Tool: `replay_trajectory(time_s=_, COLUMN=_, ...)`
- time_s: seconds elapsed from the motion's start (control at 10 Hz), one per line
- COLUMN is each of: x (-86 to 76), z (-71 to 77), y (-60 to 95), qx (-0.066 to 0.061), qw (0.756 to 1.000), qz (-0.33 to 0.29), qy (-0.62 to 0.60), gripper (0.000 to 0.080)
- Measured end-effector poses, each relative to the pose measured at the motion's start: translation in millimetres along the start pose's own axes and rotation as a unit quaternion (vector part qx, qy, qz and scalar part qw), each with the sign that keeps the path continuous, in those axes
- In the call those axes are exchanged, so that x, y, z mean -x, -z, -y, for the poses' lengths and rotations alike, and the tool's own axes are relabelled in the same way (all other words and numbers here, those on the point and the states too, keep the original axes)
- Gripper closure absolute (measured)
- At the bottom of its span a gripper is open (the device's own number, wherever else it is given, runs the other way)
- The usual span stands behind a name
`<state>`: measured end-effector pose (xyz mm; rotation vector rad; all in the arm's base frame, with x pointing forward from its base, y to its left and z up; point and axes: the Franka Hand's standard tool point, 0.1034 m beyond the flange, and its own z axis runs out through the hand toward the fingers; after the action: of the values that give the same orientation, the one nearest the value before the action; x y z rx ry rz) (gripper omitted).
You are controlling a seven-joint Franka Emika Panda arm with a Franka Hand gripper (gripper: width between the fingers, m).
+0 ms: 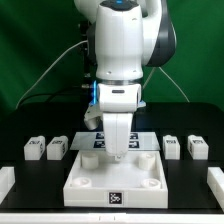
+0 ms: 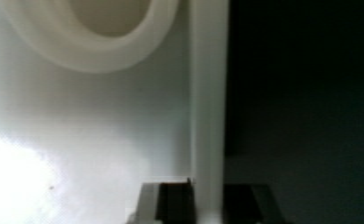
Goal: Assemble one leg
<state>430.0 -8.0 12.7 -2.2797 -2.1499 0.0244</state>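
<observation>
Four small white legs with tags lie on the black table: two at the exterior view's left [image 1: 33, 148] [image 1: 57, 148] and two at its right [image 1: 171, 146] [image 1: 196, 147]. The large white tabletop [image 1: 115, 185] lies in front, in the middle. My gripper [image 1: 117, 153] is down at the tabletop's far edge. In the wrist view the gripper [image 2: 207, 186] has one dark finger [image 2: 172, 203] on each side of the tabletop's raised rim [image 2: 205, 100], close against it. It holds no leg. A round socket [image 2: 108, 30] shows in the tabletop's surface.
The marker board [image 1: 140, 140] lies behind the tabletop, partly hidden by the arm. White parts sit at the table's front corners [image 1: 5, 182] [image 1: 213, 182]. A green curtain hangs behind.
</observation>
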Motion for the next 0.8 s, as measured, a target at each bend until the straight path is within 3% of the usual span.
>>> replay_trajectory(time_s=0.2, x=-1.3, z=-1.6, y=0.5, qx=0.001, qw=1.000, qz=0.000, qy=0.001, gripper=0.0742)
replay_trajectory(time_s=0.8, x=-72.3, z=-51.8, y=1.9, qx=0.026, qw=0.999, qz=-0.024, qy=-0.008, gripper=0.0742)
